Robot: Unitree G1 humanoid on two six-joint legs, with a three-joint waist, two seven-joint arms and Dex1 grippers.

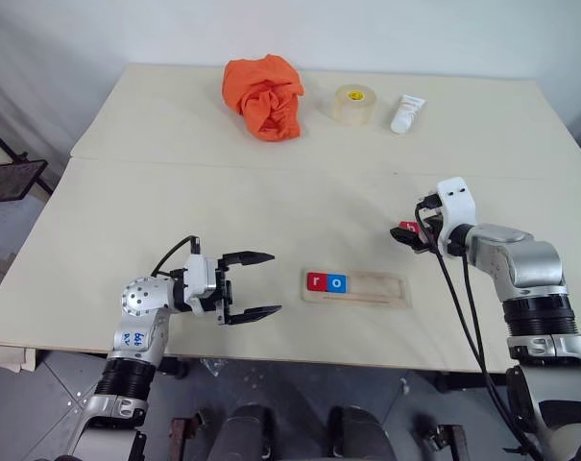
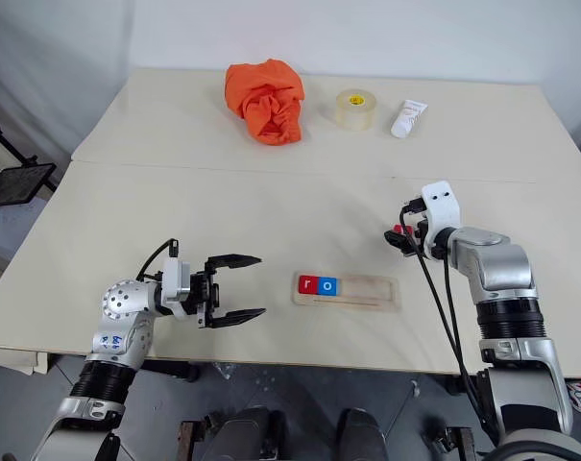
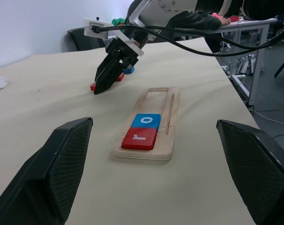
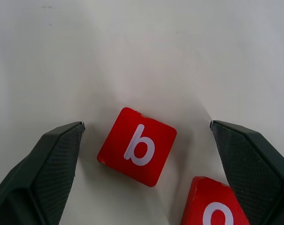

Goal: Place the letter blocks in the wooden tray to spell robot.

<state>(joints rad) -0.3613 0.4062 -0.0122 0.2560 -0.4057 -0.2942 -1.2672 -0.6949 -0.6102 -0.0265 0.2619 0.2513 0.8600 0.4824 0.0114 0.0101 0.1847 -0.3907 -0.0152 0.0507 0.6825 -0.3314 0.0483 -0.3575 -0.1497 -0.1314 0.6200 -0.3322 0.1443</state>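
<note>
The wooden tray (image 1: 376,290) lies near the table's front edge. A red "r" block (image 1: 316,281) and a blue "o" block (image 1: 337,282) sit side by side at its left end. My left gripper (image 1: 252,286) is open, level with the tray's left end and pointing at it. My right gripper (image 4: 146,123) is open and tilted down over a red "b" block (image 4: 137,146), which lies flat on the table between the fingers. A red "o" block (image 4: 214,206) lies beside it. A blue block (image 3: 128,71) shows just behind the right gripper (image 3: 104,84).
At the table's far side are a crumpled orange cloth (image 1: 264,96), a roll of tape (image 1: 352,104) and a white tube (image 1: 406,113). A seam (image 1: 271,168) crosses the tabletop. The tray lies close to the front edge (image 1: 319,360).
</note>
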